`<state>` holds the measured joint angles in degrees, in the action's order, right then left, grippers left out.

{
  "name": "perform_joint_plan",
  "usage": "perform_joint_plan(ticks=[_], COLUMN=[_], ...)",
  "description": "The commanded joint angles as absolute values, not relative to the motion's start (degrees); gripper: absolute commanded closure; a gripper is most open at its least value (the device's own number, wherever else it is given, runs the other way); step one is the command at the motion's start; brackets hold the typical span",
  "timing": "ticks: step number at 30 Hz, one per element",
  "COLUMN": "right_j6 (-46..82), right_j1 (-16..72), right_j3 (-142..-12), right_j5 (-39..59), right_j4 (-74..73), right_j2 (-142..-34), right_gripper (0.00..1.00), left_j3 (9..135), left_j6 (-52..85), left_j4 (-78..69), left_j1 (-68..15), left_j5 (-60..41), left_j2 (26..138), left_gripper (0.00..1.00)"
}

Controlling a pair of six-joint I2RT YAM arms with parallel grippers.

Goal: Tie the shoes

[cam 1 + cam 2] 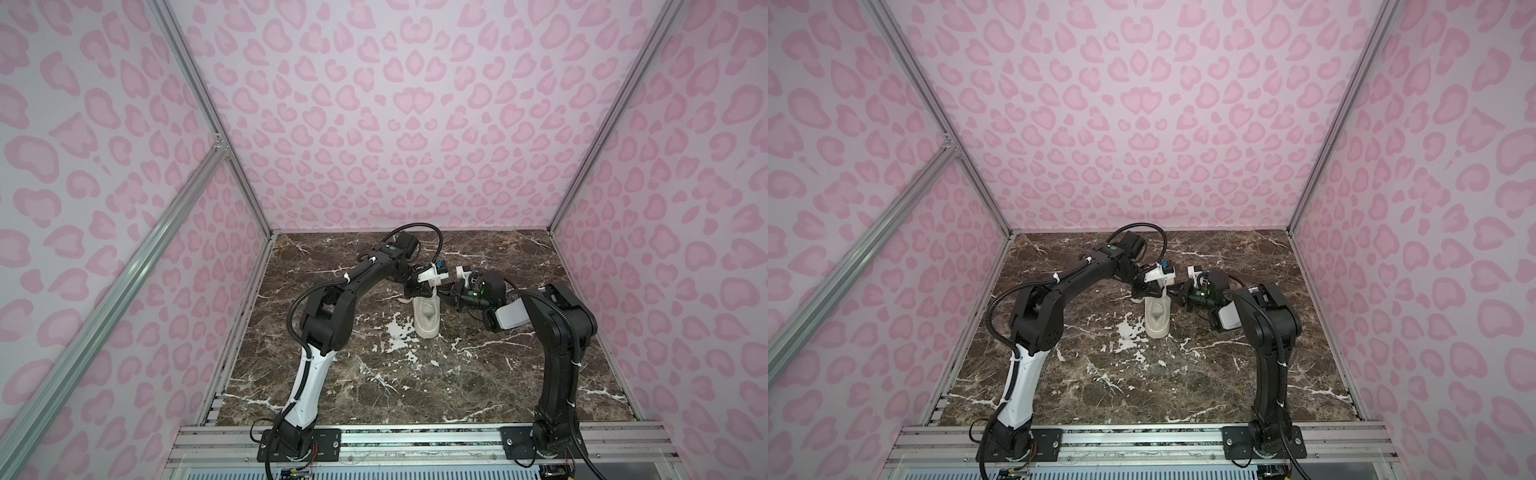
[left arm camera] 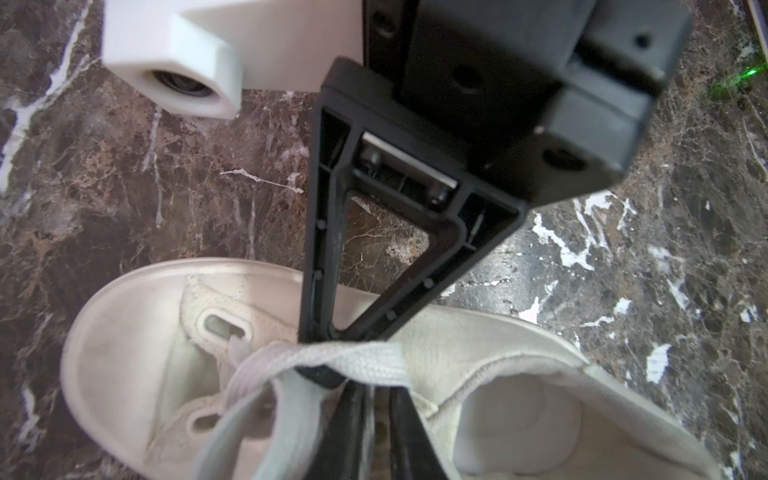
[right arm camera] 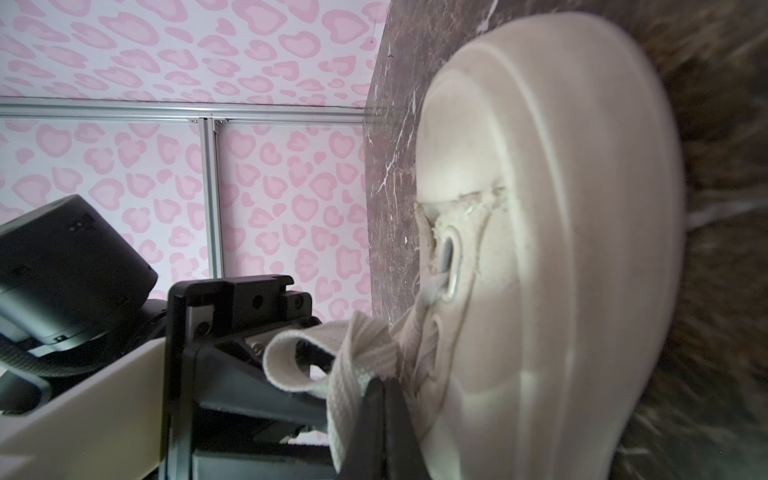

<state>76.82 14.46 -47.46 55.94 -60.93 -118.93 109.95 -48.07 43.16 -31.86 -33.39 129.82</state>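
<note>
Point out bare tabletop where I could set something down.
Bare: the marble tabletop stretch between the left arm base and right arm base, nearer than the sneaker; also the far right corner. Crowded: the sneaker's far end, where the left gripper and right gripper meet over it.

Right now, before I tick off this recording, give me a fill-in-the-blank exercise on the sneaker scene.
1. Only ___ sneaker is in view.
2. It stands upright on a dark ___ tabletop.
3. In the right wrist view, the right gripper is shut on a flat cream ___.
4. The walls carry a ___ spotted print.

Missing words: one; marble; lace; pink.
</note>
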Motion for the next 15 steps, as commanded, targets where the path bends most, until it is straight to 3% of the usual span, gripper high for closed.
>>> perform_joint_plan(ticks=[1, 15], right_j6=[75.76, 75.55], right_j1=[14.33, 14.15], right_j3=[-47.59, -47.56], right_j5=[56.86, 57.09], right_j4=[-61.06, -60.91], right_j2=[-119.06, -119.09], right_gripper=[1.00, 1.00], left_j3=[108.26, 104.86], left_j6=[-49.28, -49.33], left_j4=[42.15, 40.05], left_j1=[-31.51, -29.07], left_j5=[-33.38, -35.63], left_j2=[127.89, 124.39], left_gripper=[0.79, 0.66])
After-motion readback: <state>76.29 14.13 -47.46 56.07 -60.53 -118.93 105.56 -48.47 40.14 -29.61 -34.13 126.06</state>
